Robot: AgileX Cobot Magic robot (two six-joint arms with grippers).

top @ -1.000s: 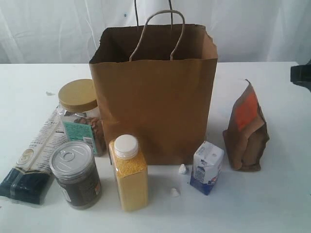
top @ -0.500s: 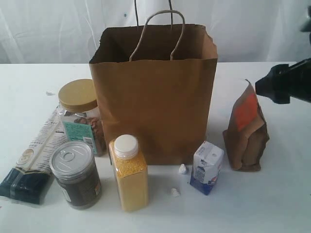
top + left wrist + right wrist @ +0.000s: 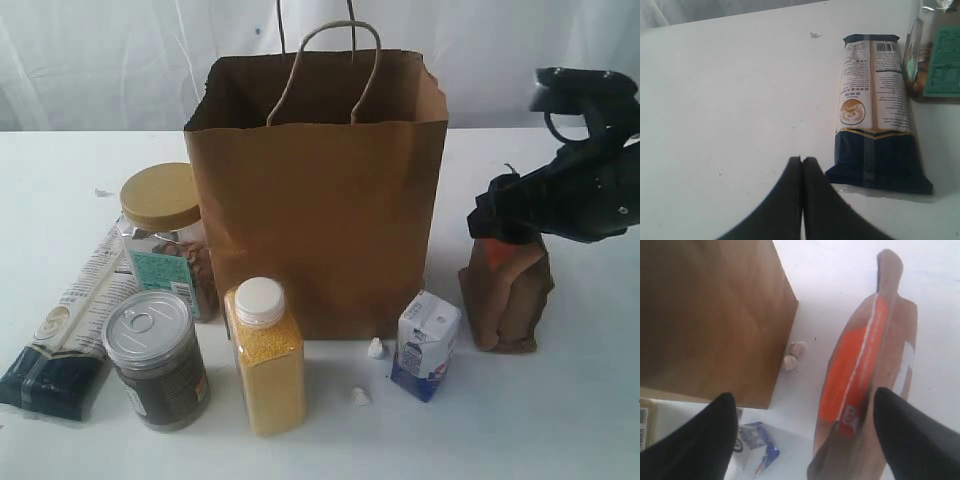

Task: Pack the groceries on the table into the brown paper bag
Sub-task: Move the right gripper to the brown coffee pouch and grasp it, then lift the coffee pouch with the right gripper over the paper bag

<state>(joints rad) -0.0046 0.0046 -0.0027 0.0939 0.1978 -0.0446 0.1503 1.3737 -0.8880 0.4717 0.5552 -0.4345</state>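
The right tool (image 3: 804, 396), jaws spread wide, hangs at the brown orange-labelled pouch (image 3: 860, 365) standing on the table (image 3: 560, 420) right of the brown paper bag (image 3: 315, 220); an off-centre finger could topple or crumple it.

We see a white curtain (image 3: 520, 50) hanging in soft vertical folds right across the back. Down in front we spot a small white lump (image 3: 375, 348), and a second white lump (image 3: 360, 396) lies near it, a little closer to us. Far off left, we catch a tiny pale scrap (image 3: 103, 192) lying all alone.
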